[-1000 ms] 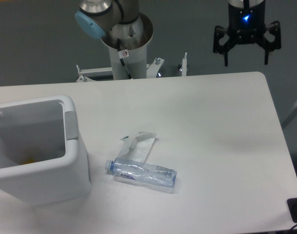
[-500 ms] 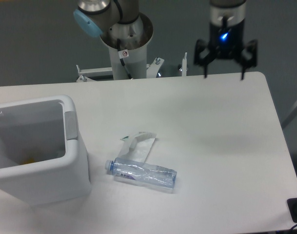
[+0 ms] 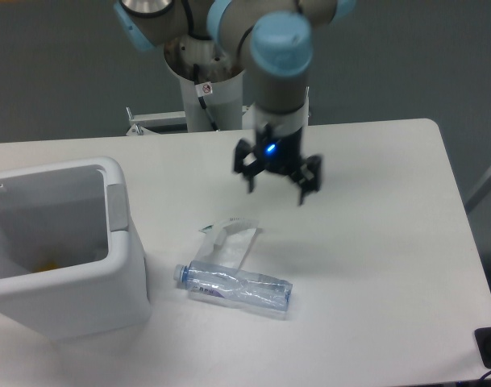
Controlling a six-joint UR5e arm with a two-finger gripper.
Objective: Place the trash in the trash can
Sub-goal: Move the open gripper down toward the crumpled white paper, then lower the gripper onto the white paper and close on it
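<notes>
Bottle: crushed clear plastic bottle is lying on its side on the white surface, blue cap pointing toward the trash can, small label showing near the cap end.
Wrapper: flat crumpled white paper wrapper is lying just behind the bottle, its near edge touching or slipping under the bottle; which of the two, I cannot tell.
Both pieces: sitting outside the can, near the middle of the surface toward the front edge.
Trash can: large white boxy bin is standing upright at the left of the surface, thick rim, rounded corners, grey patch on the side facing the trash; its left part is running out of view. Something small and yellowish is showing on the floor inside, too blurred to name.
Gap: bottle cap is lying near the can's right wall, not touching it.
End effector: end effector is hanging above the surface, behind and to the right of the wrapper, fingers pointing down and spread wide apart, gripping nothing. A blue light is glowing on its body.
Contact: it is not touching either piece of trash.
Arm: grey arm with light blue joint caps is reaching down from the top of the view.
Base: arm's pedestal is standing behind the far edge of the surface.
</notes>
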